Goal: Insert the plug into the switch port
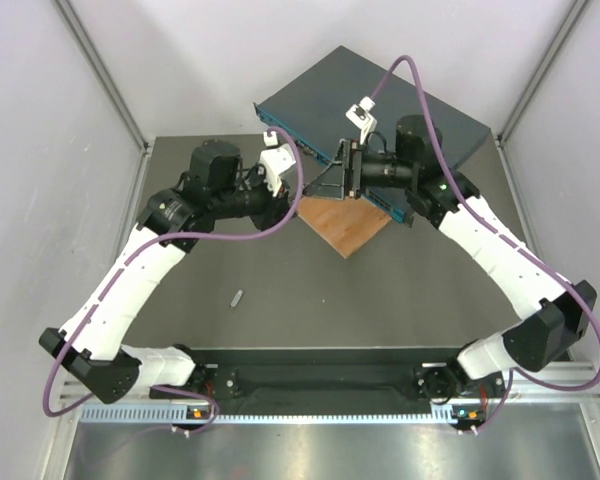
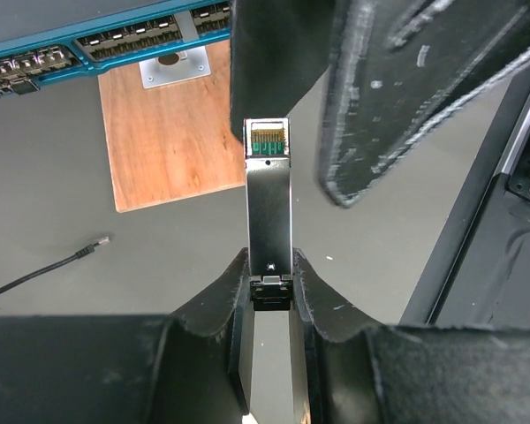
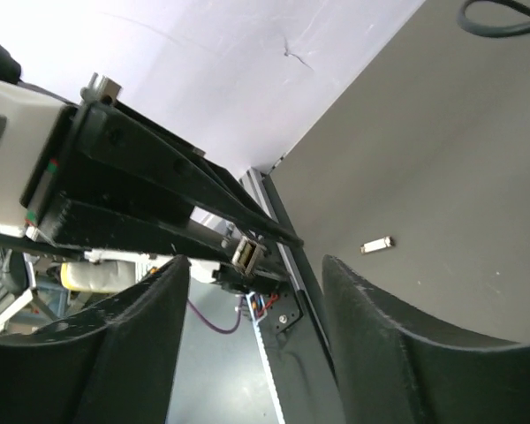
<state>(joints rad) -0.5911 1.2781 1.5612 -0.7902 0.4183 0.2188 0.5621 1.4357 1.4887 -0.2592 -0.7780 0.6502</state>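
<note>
The left gripper (image 2: 269, 265) is clamped on the plug (image 2: 269, 203), a slim silver metal module with a green contact edge. It holds the module's rear end, and the module points straight out toward 12 o'clock in the left wrist view. The right gripper (image 3: 256, 262) has its black fingers (image 3: 380, 353) spread wide and holds nothing. In its own camera the tip of the plug shows in the gap between them, touching neither.

The switch (image 1: 380, 105), a large flat dark blue-grey metal box, lies askew at about 1 o'clock on the far end of the dark grey table (image 1: 380, 300). From the left wrist, its teal front face with the row of sockets (image 2: 71, 44) runs along the frame's 11 o'clock edge, well apart from the plug.

A thin brown wooden board (image 2: 172, 132) lies just in front of that face. A thin black cable (image 2: 44, 269) lies at 8 o'clock, and a small grey piece (image 1: 237, 298) lies apart at 7 o'clock in the top view.
</note>
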